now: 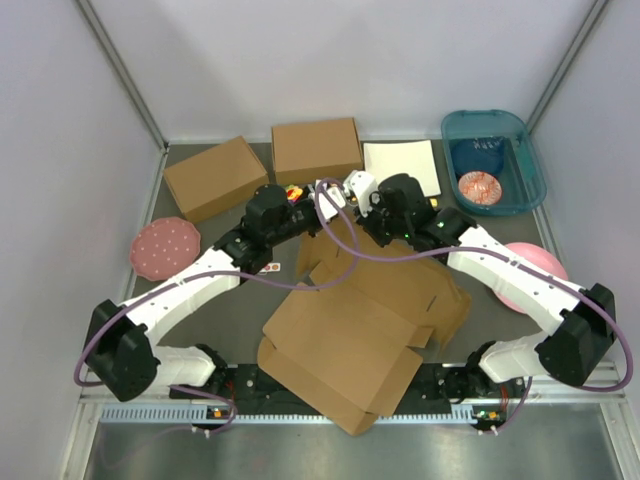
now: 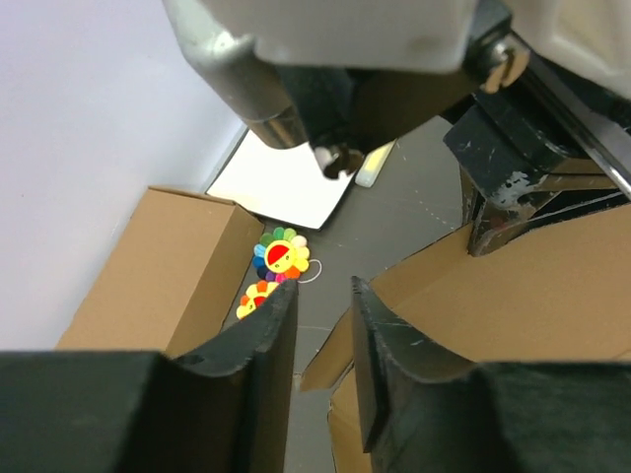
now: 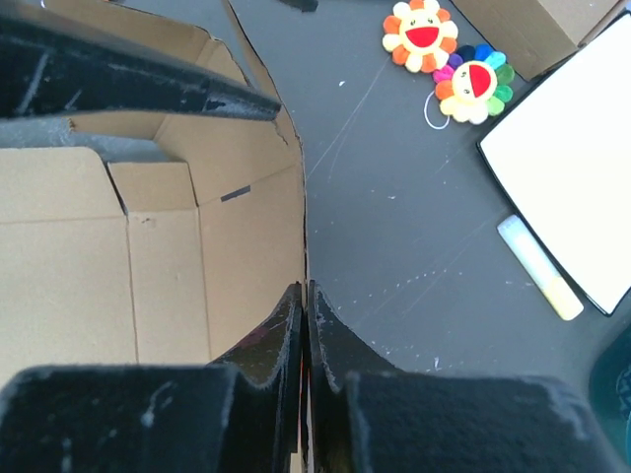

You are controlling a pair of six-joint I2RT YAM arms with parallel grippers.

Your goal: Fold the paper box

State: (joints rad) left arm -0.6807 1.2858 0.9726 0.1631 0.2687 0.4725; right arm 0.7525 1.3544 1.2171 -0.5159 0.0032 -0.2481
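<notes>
When looked at from above, biggest of all: the dark grey table [image 1: 240,315], with pale walls on three sides. Next in size, the paper box [image 1: 345,345], a big brown cardboard sheet with flaps and cuts. Lying in the middle of the table, close to the front edge, between the two arms. Near part flat, far flaps lifted up by the grippers.

Then the white and black arms, left arm [image 1: 190,285] and right arm [image 1: 510,275], bent in from the front corners and meeting over the far end of the sheet. Right gripper [image 3: 305,288] pinched tight on the thin top edge of a standing flap of the paper box. Left gripper [image 2: 323,296] a little bit open, fingers apart, with a cardboard edge showing through the gap; cannot tell whether touching it.

Behind the arms, two smaller brown boxes: a slanted box [image 1: 215,178] on the left and a straight box [image 1: 316,150] beside it by the back wall. At the back right, a blue-green tub [image 1: 531,172] with a red-patterned bowl [image 1: 478,187] inside. Between straight box and tub, a white sheet [image 1: 400,168] lying flat. At the left side, a pink spotted plate [image 1: 165,247]. On the right, a pink round thing [image 1: 540,258], partly hidden under the right arm.

Smallest of all: an orange flower toy [image 3: 421,30] and a rainbow flower toy [image 3: 475,84], both smiling, side by side near the white sheet. Last, a small white and yellow stick [image 3: 539,266] just beside the sheet's edge.
</notes>
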